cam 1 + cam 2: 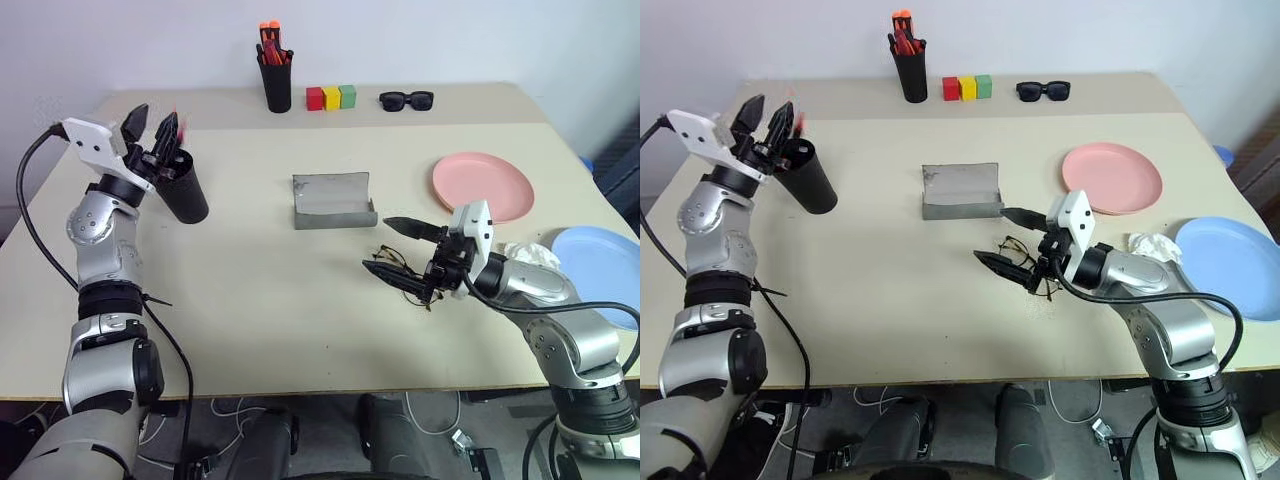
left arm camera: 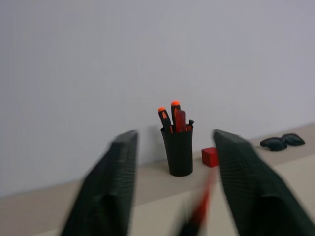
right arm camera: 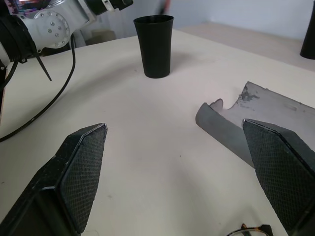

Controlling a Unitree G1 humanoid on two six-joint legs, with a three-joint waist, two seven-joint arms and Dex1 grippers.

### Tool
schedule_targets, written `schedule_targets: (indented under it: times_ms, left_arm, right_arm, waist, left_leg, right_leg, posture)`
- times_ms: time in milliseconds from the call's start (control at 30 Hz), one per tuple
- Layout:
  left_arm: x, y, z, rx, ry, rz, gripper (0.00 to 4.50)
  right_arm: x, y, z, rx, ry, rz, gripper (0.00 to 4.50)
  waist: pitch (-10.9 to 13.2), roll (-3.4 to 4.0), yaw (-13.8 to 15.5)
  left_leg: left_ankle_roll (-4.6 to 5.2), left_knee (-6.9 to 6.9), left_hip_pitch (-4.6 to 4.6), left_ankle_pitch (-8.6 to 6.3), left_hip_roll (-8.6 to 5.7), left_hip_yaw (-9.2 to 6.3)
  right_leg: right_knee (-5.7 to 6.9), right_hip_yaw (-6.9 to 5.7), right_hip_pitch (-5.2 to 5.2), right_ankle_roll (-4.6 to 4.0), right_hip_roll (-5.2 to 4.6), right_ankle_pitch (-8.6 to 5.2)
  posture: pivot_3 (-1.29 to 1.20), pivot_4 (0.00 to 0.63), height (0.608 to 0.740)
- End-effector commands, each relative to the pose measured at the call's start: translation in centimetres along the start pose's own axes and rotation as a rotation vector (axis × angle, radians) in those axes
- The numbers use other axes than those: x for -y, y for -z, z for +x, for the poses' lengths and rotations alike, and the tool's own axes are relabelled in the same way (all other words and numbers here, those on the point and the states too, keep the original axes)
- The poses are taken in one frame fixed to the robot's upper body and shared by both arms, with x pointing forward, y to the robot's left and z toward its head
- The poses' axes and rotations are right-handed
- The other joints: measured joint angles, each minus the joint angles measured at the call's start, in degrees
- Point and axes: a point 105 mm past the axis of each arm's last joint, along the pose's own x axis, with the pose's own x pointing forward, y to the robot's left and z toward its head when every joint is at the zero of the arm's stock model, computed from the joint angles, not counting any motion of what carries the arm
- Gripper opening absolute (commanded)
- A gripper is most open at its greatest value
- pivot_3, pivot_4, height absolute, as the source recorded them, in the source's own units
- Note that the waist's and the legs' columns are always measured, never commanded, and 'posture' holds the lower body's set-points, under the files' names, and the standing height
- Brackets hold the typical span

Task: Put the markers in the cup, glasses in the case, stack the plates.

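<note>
My left gripper (image 1: pixel 155 118) hangs open just above the rim of the wide black cup (image 1: pixel 185 186) at the table's left. A red marker (image 2: pixel 201 212) shows as a blur between its fingers, tip down towards the cup's mouth, and neither finger grips it. The grey case (image 1: pixel 334 200) lies open at the table's middle. The wire-framed glasses (image 1: pixel 398 272) lie on the table in front of the case, and my right gripper (image 1: pixel 378 245) stands open over them. The pink plate (image 1: pixel 483 185) and the blue plate (image 1: pixel 600 262) lie apart at the right.
A slim black pen pot (image 1: pixel 275 78) with orange-capped pens stands at the back, next to red, yellow and green blocks (image 1: pixel 331 97) and black sunglasses (image 1: pixel 406 99). A crumpled white tissue (image 1: pixel 530 253) lies between the plates, by my right arm.
</note>
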Motion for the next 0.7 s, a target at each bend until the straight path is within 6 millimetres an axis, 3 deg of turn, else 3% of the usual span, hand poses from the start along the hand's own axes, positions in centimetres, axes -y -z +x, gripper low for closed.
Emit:
schedule_targets:
  times_ms: [33,167,333,400,467,567,700]
  left_arm:
    - [-0.5,-1.7,0.1,0.058,0.0,0.023,4.3]
    - [1.2,-1.9,0.7,0.042,0.078,-0.061,4.46]
    - [10.6,-1.1,0.1,-0.166,0.587,-0.285,4.46]
    - [13.6,0.5,-0.2,-0.282,0.723,-0.264,4.46]
    - [15.3,2.7,0.4,-0.366,0.752,-0.222,4.46]
    - [18.6,6.0,1.3,-0.467,0.833,-0.059,4.46]
    - [22.2,7.8,1.7,-0.534,0.939,-0.028,4.46]
  right_arm:
    - [-0.1,-1.4,-0.1,0.035,-0.008,-0.047,4.5]
    - [-0.2,-1.3,0.1,0.037,-0.012,-0.046,4.5]
    - [0.0,-1.3,0.3,0.04,-0.017,-0.044,4.5]
    - [0.1,-1.2,0.4,0.041,-0.017,-0.048,4.5]
    - [0.2,-1.1,0.7,0.046,-0.017,-0.051,4.5]
    - [0.3,-1.2,1.0,0.057,-0.011,-0.059,4.5]
    - [0.4,-1.3,0.8,0.059,0.009,-0.069,4.5]
  waist:
    - [0.0,0.0,0.01]
    - [0.0,0.0,0.01]
    - [0.0,0.0,0.13]
    - [0.0,0.0,0.06]
    - [0.0,0.0,0.0]
    - [0.0,0.0,0.06]
    - [0.0,0.0,-0.02]
  left_leg:
    - [0.0,0.0,0.0,0.0,0.0,0.0]
    - [0.0,0.0,-0.01,0.0,0.0,0.0]
    - [0.01,0.01,-0.02,-0.01,-0.01,-0.02]
    - [0.02,0.03,-0.02,-0.01,-0.01,-0.03]
    - [0.02,0.03,0.03,-0.01,-0.02,-0.02]
    - [0.02,0.03,0.05,0.0,0.0,-0.01]
    - [0.09,0.02,0.0,-0.04,-0.01,0.02]
  right_leg:
    - [0.0,0.0,0.0,0.0,0.0,0.0]
    - [0.0,0.0,0.0,0.0,0.0,0.0]
    - [0.01,0.0,0.03,0.0,-0.01,0.0]
    - [0.02,0.0,0.04,0.0,0.0,0.0]
    - [0.05,0.0,0.06,0.0,0.02,0.0]
    - [0.02,0.0,0.07,0.0,0.06,-0.01]
    - [-0.05,0.0,0.06,0.0,0.05,-0.01]
  posture:
    - [0.0,0.15,0.74]
    - [0.0,0.15,0.74]
    - [0.0,0.15,0.74]
    - [0.0,0.15,0.74]
    - [0.0,0.15,0.74]
    - [0.0,0.15,0.74]
    - [0.0,0.15,0.74]
